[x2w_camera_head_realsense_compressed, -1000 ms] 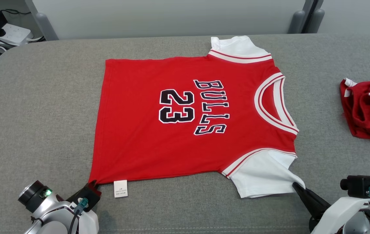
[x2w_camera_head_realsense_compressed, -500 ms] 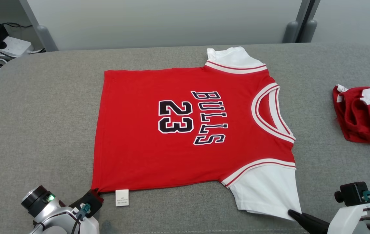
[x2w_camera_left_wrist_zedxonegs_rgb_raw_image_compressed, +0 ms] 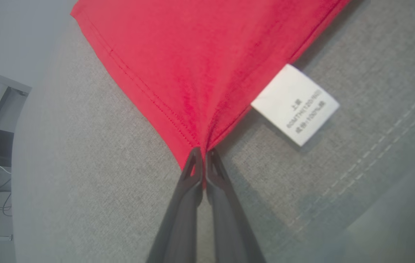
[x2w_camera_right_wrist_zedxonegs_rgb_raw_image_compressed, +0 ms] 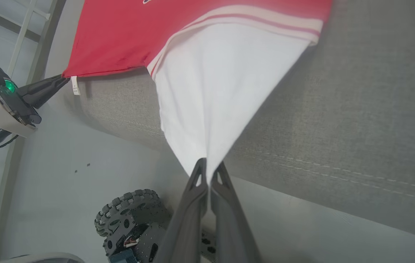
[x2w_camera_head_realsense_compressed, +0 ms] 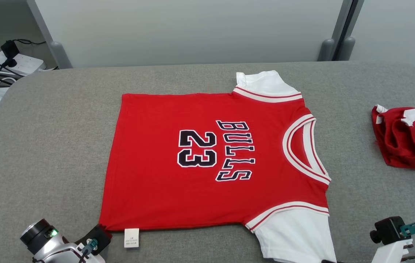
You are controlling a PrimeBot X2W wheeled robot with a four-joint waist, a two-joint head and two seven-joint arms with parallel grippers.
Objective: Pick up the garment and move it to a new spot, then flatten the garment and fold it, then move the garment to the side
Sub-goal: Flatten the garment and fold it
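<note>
Your red Bulls jersey (x2w_camera_head_realsense_compressed: 207, 164) lies spread flat and face up in the middle of the grey padded table (x2w_camera_head_realsense_compressed: 46, 146), with its neck opening towards your right and its hem towards your left, so the "23" and "BULLS" lettering reads sideways in the head view. Your left gripper (x2w_camera_left_wrist_zedxonegs_rgb_raw_image_compressed: 203, 151) has its fingers pressed together on the near hem corner, pinching the red cloth at the very point, and fine creases fan out from the pinch. A white care label (x2w_camera_left_wrist_zedxonegs_rgb_raw_image_compressed: 295, 104) lies flat on the table just beside that corner. Your right gripper (x2w_camera_right_wrist_zedxonegs_rgb_raw_image_compressed: 210, 166) is likewise closed, pinching the tip of the near white sleeve (x2w_camera_right_wrist_zedxonegs_rgb_raw_image_compressed: 214, 91), which is drawn to a taut point that reaches past the table's near edge; below it you can see the robot's wheeled base (x2w_camera_right_wrist_zedxonegs_rgb_raw_image_compressed: 130, 219) on the floor. The far white sleeve (x2w_camera_head_realsense_compressed: 265, 84) lies flat at the back. Well apart from the jersey, at the table's right end, sits a crumpled red garment (x2w_camera_head_realsense_compressed: 408, 140). A power strip (x2w_camera_head_realsense_compressed: 17, 64) rests off the table's far left corner.
</note>
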